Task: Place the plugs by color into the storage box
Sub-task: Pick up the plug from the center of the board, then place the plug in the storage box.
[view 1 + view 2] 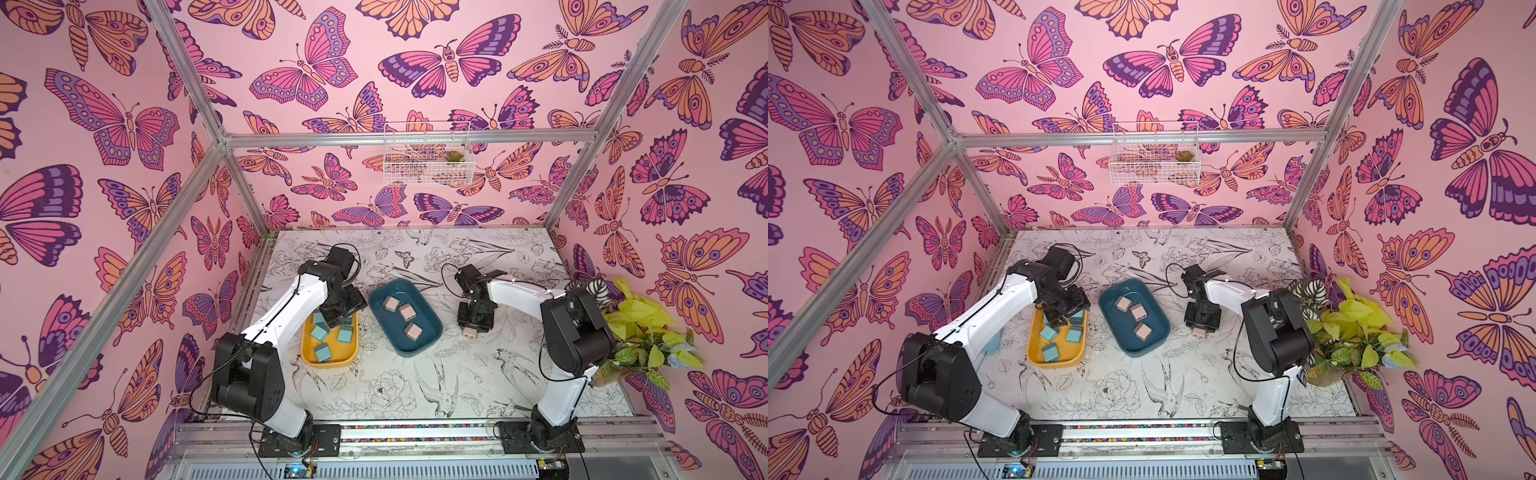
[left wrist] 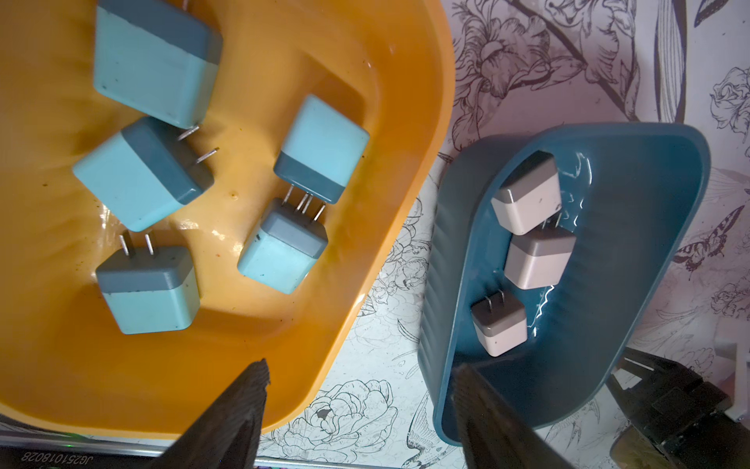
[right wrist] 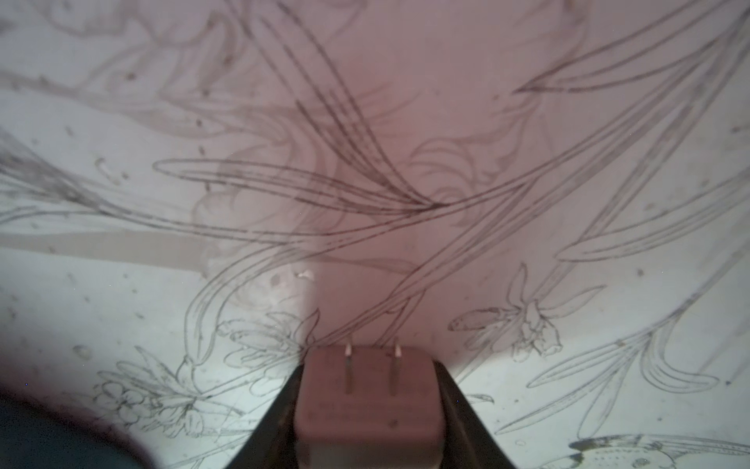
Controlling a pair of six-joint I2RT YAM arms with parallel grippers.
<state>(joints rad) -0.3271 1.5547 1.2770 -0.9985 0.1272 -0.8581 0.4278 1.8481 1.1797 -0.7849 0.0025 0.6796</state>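
Right claw (image 3: pixel 369 367) pinches pink plug (image 3: pixel 367 418), left claw (image 2: pixel 361 367) spread; flower-sketched tabletop (image 1: pixel 395 386), butterfly walls (image 1: pixel 332 83).

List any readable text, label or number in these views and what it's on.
"JG251018028": upside down on a dark strip beside the yellow tray, left wrist view.
Faint print on the pink plug in the right gripper: too blurred to read.
Nothing else legible.
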